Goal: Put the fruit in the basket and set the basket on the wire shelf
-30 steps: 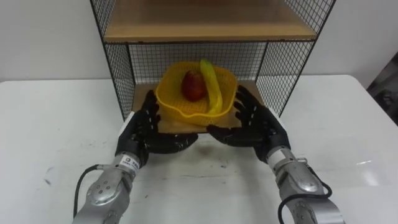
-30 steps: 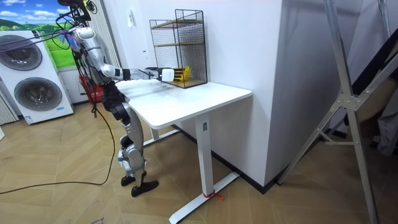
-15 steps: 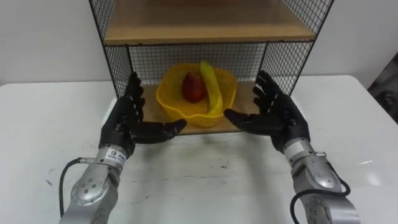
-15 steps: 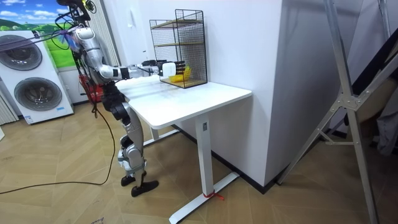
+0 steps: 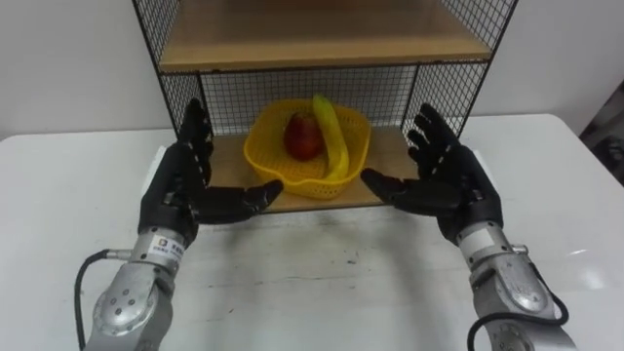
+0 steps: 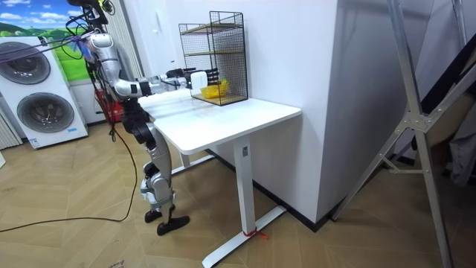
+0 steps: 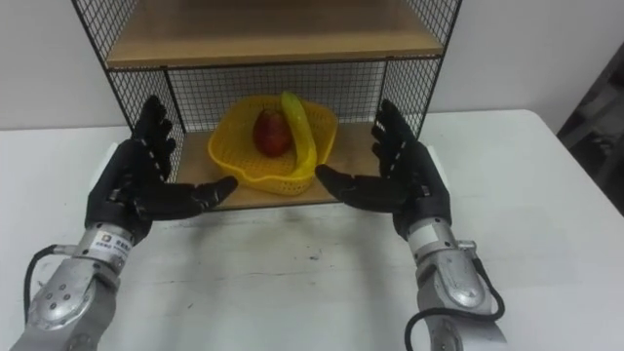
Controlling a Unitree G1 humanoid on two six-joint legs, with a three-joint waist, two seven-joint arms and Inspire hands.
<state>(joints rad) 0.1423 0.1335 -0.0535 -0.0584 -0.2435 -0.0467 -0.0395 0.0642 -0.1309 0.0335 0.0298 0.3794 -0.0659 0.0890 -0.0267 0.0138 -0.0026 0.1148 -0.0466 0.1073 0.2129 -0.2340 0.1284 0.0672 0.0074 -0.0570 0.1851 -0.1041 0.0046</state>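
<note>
On the shelf's [image 5: 390, 180] lower board sits the basket [image 5: 292, 181], apple [image 5: 303, 135] and banana [image 5: 334, 136] inside. Spread open and empty, left hand [image 5: 180, 190] and right hand [image 5: 453, 185] flank it, apart from it. Placement looks done; next, just pull the arms clear.

I am in a room laid out like the laundry corner of a home. At the left edge of the room view stands a front-loading washing machine [image 6: 46, 110]. A picture of green hills and sky [image 6: 33, 21] fills the upper left corner behind it. The floor [image 6: 82, 238] is wood-patterned planks and the wall [image 6: 297, 45] is plain white. In the middle of that view is a white surface [image 6: 230, 119] on white legs. A wire shelf [image 6: 214, 52] with wooden boards stands at its far end by the wall. At the right edge rises a bare metal frame [image 6: 413, 112], which looks more like a test room than a household.
</note>
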